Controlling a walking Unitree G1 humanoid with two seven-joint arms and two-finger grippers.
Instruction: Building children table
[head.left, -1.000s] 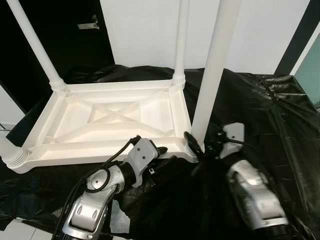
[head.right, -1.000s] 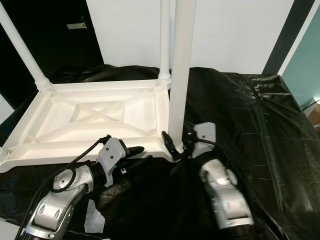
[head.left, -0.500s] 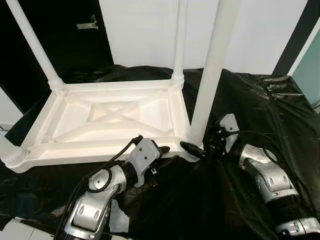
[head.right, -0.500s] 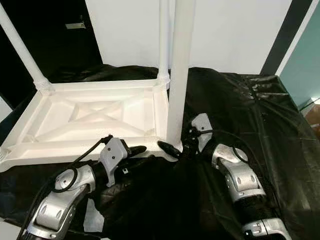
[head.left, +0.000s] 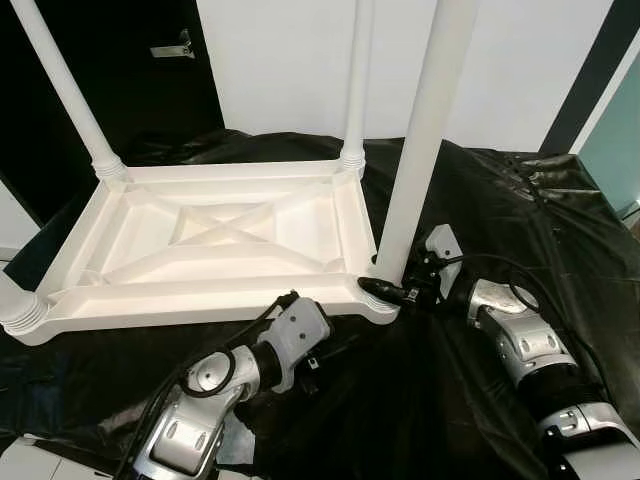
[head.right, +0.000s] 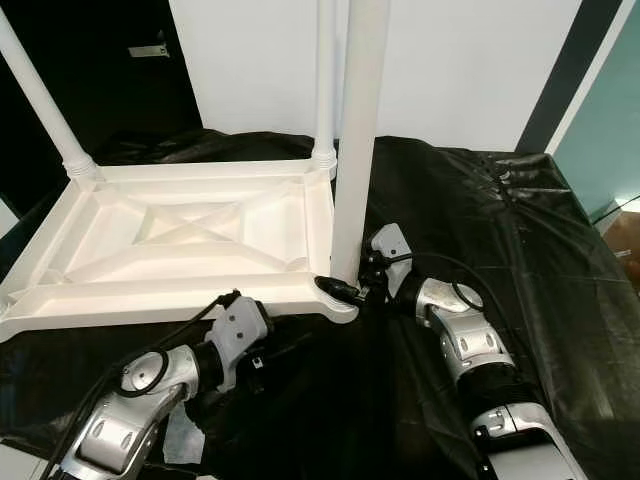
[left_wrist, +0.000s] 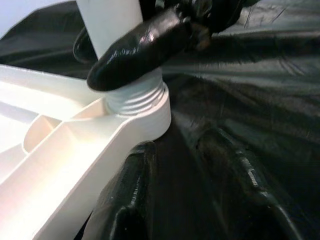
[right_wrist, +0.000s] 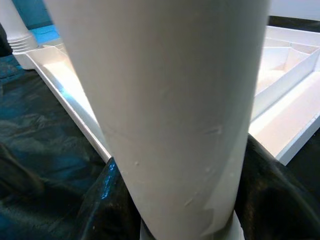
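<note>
A white children's table (head.left: 200, 303) lies upside down on a black plastic sheet, with its legs pointing up. My right gripper (head.left: 392, 290) is shut on the base of the near right leg (head.left: 420, 150), just above the threaded corner socket (left_wrist: 137, 102). That leg (right_wrist: 170, 110) sits between the right gripper's fingers in the right wrist view. My left gripper (left_wrist: 177, 142) is open, low on the sheet just in front of the same corner, with only sheet between its fingers (left_wrist: 130, 200).
The black sheet (head.left: 500, 200) covers the raised work surface around the table. Other legs stand at the far left (head.left: 70, 95), far right (head.left: 357, 80) and near left (head.left: 20, 310). A white wall is behind, a dark opening at the left, a teal panel at the right.
My left gripper has dropped from the table's front rim down toward the sheet. My right arm has stretched out more, its gripper staying at the leg's base. The camera has shifted a little.
</note>
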